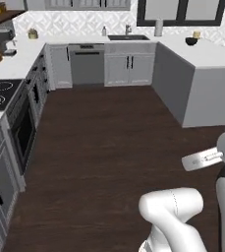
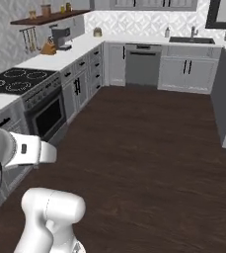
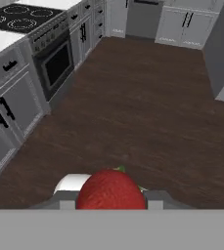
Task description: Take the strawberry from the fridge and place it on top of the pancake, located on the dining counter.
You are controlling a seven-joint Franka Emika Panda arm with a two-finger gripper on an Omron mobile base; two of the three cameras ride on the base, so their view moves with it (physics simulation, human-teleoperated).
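Observation:
In the hand view the strawberry (image 3: pixel 111 188), red and rounded with a bit of green leaf behind it, sits between my two finger tips (image 3: pixel 67 199). My gripper (image 3: pixel 111 199) is shut on it, carried high above the dark wood floor. The fridge and the pancake are out of view. Far to the right stands a white-topped peninsula (image 1: pixel 210 56); I cannot tell whether it is the dining counter. It carries a dark bowl (image 1: pixel 191 41) with a small tan thing in or on it, too small to identify.
Dark wood floor (image 1: pixel 109 147) spreads ahead. Along the left run grey cabinets, an oven (image 2: pixel 48 118) and a black cooktop (image 2: pixel 16 79). At the back are a dishwasher (image 1: pixel 87 64) and a sink (image 1: pixel 127 37). My white arm (image 1: pixel 170 211) rises in the foreground.

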